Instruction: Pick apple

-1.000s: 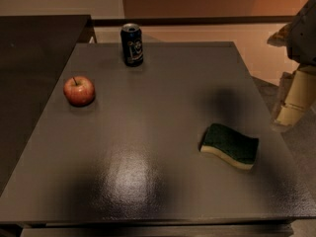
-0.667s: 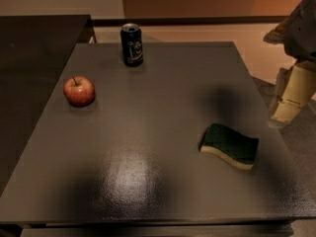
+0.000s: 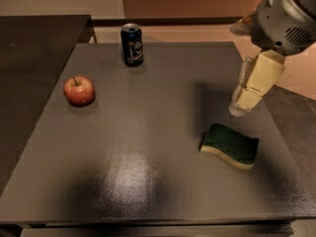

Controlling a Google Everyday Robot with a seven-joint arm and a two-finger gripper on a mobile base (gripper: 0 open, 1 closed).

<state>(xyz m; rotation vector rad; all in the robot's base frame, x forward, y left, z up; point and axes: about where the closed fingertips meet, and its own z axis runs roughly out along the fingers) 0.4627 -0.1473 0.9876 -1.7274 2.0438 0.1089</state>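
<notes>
The apple (image 3: 79,90) is small, round and red with yellowish patches and a short dark stem. It sits on the dark grey table (image 3: 148,132) at the left side, in front of and to the left of the soda can. My gripper (image 3: 244,102) hangs above the table's right side, cream-coloured fingers pointing down, just behind the sponge. It is far to the right of the apple and holds nothing that I can see.
A dark blue soda can (image 3: 132,44) stands upright at the table's back, left of centre. A green sponge with a yellow base (image 3: 230,145) lies at the right. A dark counter (image 3: 34,38) adjoins the table on the left.
My arm and gripper have moved left, in over the table's right side. The apple, can and sponge have not moved.
</notes>
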